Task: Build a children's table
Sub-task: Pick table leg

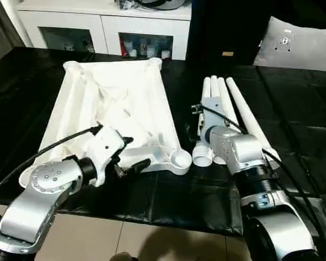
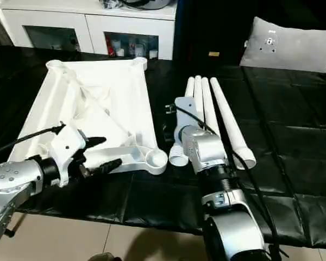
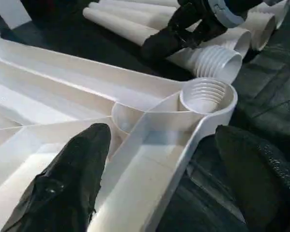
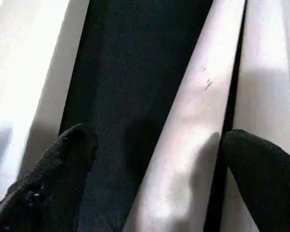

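Table top (image 1: 111, 103) lies ribbed side up with its sockets empty; all four legs (image 1: 228, 111) still await fitting. Our left claw (image 3: 154, 169) straddles its corner rim, spread apart, and our right claw (image 4: 154, 159) spreads over one leg, gripping nothing.

Large black-covered bench (image 1: 293, 109) across view. White cabinet with glass doors (image 1: 103, 27) behind it, small items on shelves inside. Grey cushion (image 1: 299, 46) at far right. Beige tiled floor (image 1: 141, 239) in front.

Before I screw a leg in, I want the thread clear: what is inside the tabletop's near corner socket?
The corner socket of the tabletop shows bare threaded rings with nothing lodged in them. Its bottom is out of sight below the rim. The left hand straddles the rib beside it.
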Controlling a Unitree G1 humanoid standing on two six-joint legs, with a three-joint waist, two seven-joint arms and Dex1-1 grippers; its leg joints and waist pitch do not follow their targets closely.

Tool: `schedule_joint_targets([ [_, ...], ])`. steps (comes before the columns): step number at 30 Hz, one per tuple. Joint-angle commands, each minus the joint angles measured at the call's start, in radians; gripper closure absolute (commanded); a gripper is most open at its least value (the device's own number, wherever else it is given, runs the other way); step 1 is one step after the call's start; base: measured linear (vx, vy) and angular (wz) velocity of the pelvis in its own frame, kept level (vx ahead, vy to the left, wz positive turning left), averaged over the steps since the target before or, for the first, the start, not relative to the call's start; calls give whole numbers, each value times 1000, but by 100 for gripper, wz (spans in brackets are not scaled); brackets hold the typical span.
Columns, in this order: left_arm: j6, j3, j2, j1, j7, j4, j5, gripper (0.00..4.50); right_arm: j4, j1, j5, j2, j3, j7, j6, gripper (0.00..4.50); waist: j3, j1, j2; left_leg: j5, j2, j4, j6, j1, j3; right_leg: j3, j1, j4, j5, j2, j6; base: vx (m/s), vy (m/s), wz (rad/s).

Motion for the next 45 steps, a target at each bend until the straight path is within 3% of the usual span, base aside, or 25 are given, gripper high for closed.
schedule_joint_targets([
  [1,6,-8,12,7,7,-18,7,64,5,8,4,2,-12,5,23,0,-63,3,10,-85,50,-69,-54,8,-8,40,47,-62,84,-76,-176,0,0,0],
  [14,9,-25,3,0,9,-17,7,64,31,15,26,20,-41,7,76,0,-62,3,10,-106,51,-71,-62,11,-8,40,45,-64,57,-77,-177,0,0,0],
  [15,9,-26,2,0,11,-17,7,61,33,17,28,21,-47,6,80,28,-62,3,11,-110,51,-70,-63,11,-8,41,45,-65,49,-77,-177,0,0,0],
  [17,8,-27,0,1,12,-17,7,61,37,18,30,23,-56,4,88,28,-61,2,11,-114,51,-71,-65,11,-8,41,45,-65,47,-77,-177,0,0,0],
  [20,8,-30,-1,0,14,-19,5,61,46,18,28,25,-63,6,88,69,-62,2,11,-117,51,-71,-68,12,-9,41,45,-65,45,-77,-176,0,0,0],
  [29,5,-45,-10,-10,23,-12,10,61,85,23,33,36,-88,3,79,132,-60,0,12,-148,52,-74,-76,15,-9,41,41,-68,11,-77,-177,0,0,0],
  [40,2,-56,-20,-18,33,-6,16,61,162,22,44,43,-130,-3,53,223,-60,-2,4,-175,53,-76,-79,16,-9,41,40,-71,-20,-78,-172,0,0,0],
  [45,-7,-57,-21,-18,40,-1,19,61,174,17,46,46,-144,-10,29,253,-58,-4,8,-203,54,-79,-83,19,-11,40,36,-74,-56,-77,-171,0,0,0],
])
